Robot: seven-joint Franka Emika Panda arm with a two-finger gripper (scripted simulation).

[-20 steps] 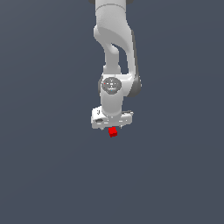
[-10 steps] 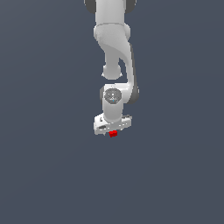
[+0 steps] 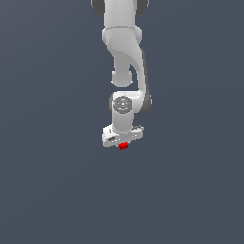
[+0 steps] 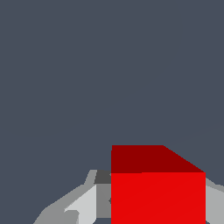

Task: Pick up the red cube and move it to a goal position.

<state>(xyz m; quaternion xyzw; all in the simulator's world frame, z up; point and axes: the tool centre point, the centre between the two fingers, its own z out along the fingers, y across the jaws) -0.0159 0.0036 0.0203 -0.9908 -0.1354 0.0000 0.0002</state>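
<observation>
- Hanging straight down from the top of the exterior view, the white arm (image 3: 125, 52) ends in a wide white gripper (image 3: 123, 143) set slightly aslant, its end toward the exterior view's left a little lower than the other.
- Peeking out just beneath the middle of that gripper is the red cube (image 3: 124, 146), far narrower than the gripper body, with only its lower part showing in the exterior view.
- Seen from the wrist, the red cube (image 4: 157, 188) fills much of the picture close to the camera, its brighter face toward the lens and a darker face beyond it.
- Pale grey fingers (image 4: 83, 205) show on either side of the cube, right against its edges, so the gripper (image 4: 131, 205) looks clamped on the cube; the contact surfaces themselves are hidden behind the cube.
- Everything around is an even dark grey-blue surface (image 3: 47, 181); no shadow or edge shows whether the cube touches it or hangs above it, so that cannot be told.
</observation>
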